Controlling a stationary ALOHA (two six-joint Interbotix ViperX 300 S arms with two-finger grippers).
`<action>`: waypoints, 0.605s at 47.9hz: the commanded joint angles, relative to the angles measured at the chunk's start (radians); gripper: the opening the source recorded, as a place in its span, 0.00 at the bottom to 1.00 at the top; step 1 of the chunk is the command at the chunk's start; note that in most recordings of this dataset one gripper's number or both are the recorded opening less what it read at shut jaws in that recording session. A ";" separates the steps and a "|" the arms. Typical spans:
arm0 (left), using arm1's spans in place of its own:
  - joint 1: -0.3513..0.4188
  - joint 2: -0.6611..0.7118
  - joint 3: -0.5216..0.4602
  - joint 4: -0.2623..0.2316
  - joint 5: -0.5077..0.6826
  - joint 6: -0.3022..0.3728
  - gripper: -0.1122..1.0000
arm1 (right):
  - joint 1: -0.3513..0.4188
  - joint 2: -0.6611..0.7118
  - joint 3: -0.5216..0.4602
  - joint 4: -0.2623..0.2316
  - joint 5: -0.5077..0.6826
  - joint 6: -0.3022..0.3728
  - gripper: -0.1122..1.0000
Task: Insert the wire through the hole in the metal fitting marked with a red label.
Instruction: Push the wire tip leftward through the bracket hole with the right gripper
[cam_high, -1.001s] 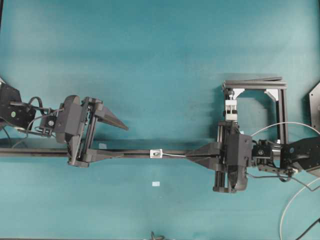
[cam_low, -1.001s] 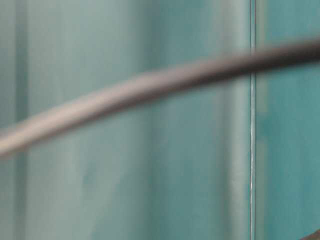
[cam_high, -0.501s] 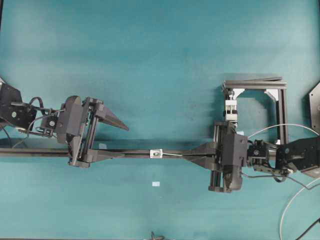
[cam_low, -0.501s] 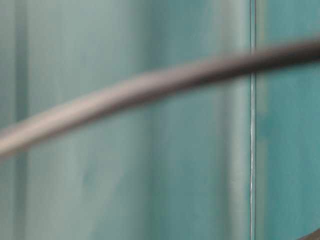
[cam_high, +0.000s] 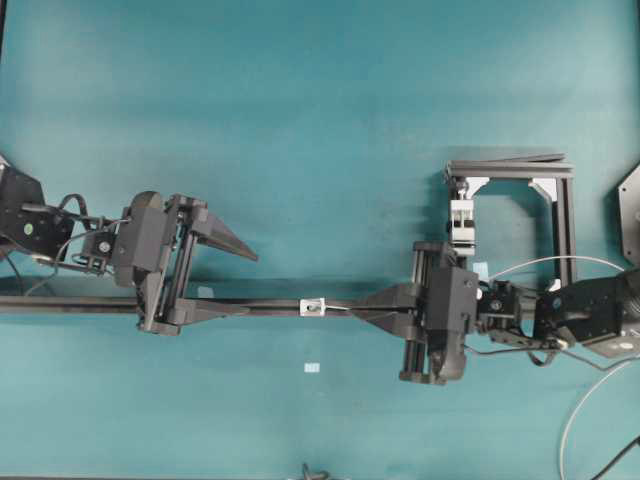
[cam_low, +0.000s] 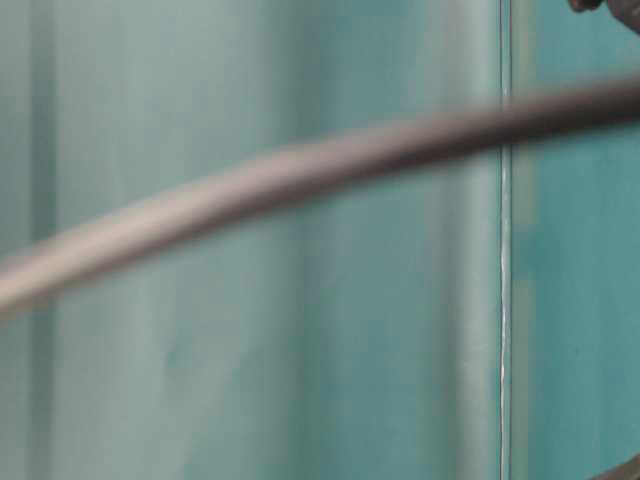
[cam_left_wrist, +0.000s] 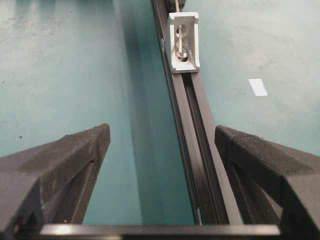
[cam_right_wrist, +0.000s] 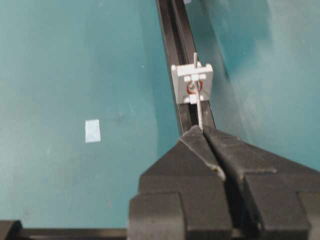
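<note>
The metal fitting (cam_high: 314, 307) sits on a long black rail (cam_high: 270, 302) at mid-table. In the right wrist view the fitting (cam_right_wrist: 192, 82) has a red ring around its hole (cam_right_wrist: 191, 88). My right gripper (cam_right_wrist: 201, 129) is shut on the thin pale wire (cam_right_wrist: 199, 112) just short of the fitting. The wire runs into the hole, and its tip shows past the fitting's far side. My right gripper (cam_high: 364, 307) lies on the rail, right of the fitting. My left gripper (cam_high: 248, 285) is open and holds nothing. It straddles the rail to the left, with the fitting (cam_left_wrist: 183, 42) ahead of it.
A black profile frame (cam_high: 565, 215) with a white clamp block (cam_high: 461, 215) stands at the back right. A small white tape patch (cam_high: 312, 368) lies in front of the rail. The wire (cam_high: 540, 263) loops away behind the right arm. A blurred strand (cam_low: 300, 170) crosses the table-level view.
My right gripper has slid left along the rail toward the fitting, carrying the wire with it. The left arm has not moved.
</note>
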 joint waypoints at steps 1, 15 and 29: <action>0.000 -0.015 -0.017 0.003 -0.006 0.000 0.71 | -0.003 -0.009 -0.025 -0.002 -0.008 -0.003 0.09; -0.003 -0.012 -0.023 0.003 -0.002 0.000 0.71 | -0.006 0.008 -0.052 -0.002 -0.009 -0.006 0.09; 0.000 -0.011 -0.029 0.003 0.021 -0.002 0.71 | -0.011 0.026 -0.083 -0.002 -0.003 -0.034 0.09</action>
